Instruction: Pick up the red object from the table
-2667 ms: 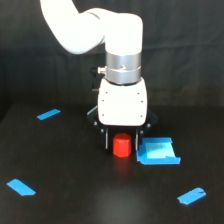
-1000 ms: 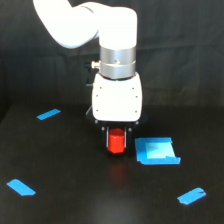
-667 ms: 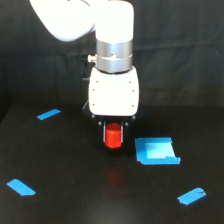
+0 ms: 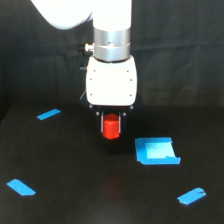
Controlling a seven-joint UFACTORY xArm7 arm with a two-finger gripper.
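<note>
The red object (image 4: 111,127) is a small red-orange stubby block held under the white gripper body in the exterior view. My gripper (image 4: 111,125) is shut on it, dark fingers at either side of its top. The block hangs clear above the black table (image 4: 75,200), with a faint red reflection on the surface below it. The block's upper part is visible between the fingers.
A blue square patch (image 4: 156,151) lies on the table to the exterior view's right of the block. Blue tape strips lie at the far left (image 4: 48,114), near left (image 4: 21,187) and near right (image 4: 191,195). A black backdrop stands behind the arm.
The gripper closed on the red block on the table and has lifted it, moving up and slightly toward the exterior view's left.
</note>
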